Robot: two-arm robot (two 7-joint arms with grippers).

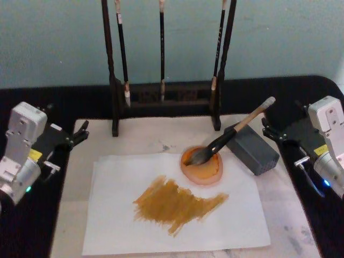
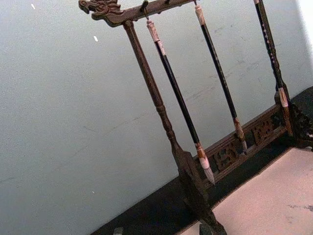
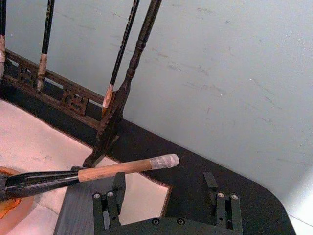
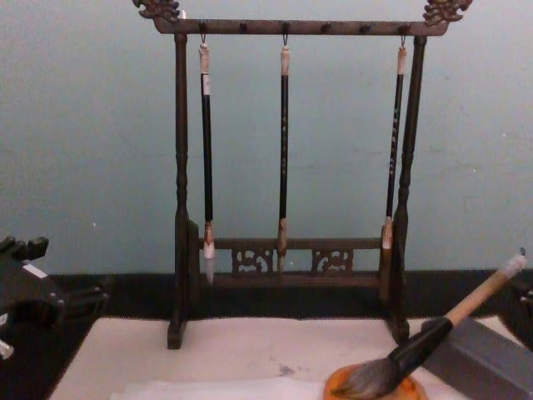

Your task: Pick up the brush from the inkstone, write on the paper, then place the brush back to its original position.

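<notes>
Right of the tabletop's middle, the brush (image 1: 231, 134) lies with its tuft in the inkstone (image 1: 207, 171) and its handle on the grey block (image 1: 252, 150), ochre strokes cross the paper (image 1: 118, 220), and my left gripper (image 1: 81, 133) and right gripper (image 1: 267, 130) sit empty at the side edges, jaws apart, so I judge the task done.
</notes>
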